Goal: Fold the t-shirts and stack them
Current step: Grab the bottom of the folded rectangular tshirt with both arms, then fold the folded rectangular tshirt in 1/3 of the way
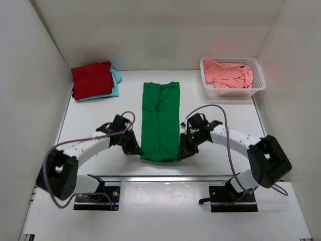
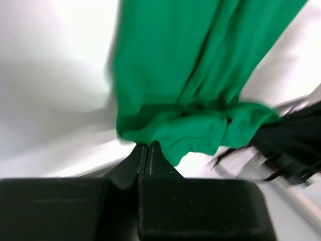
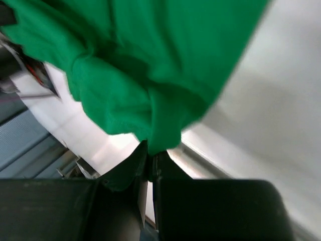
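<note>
Top external: soft green t-shirt (image 1: pixel 160 120), long narrow rectangle, creased middle.

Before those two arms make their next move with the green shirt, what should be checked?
1. Left gripper shut on the near hem of the green t-shirt: ok.
2. Right gripper shut on the same hem, other corner: ok.
3. Both pinches catch every cloth layer: cannot tell.
4. Shirt folded into a narrow strip, sleeves tucked in: ok.
5. Cloth smooth: not ok, creases in its far half.
6. Far end apart from the red t-shirt and the white mesh basket: ok.
</note>
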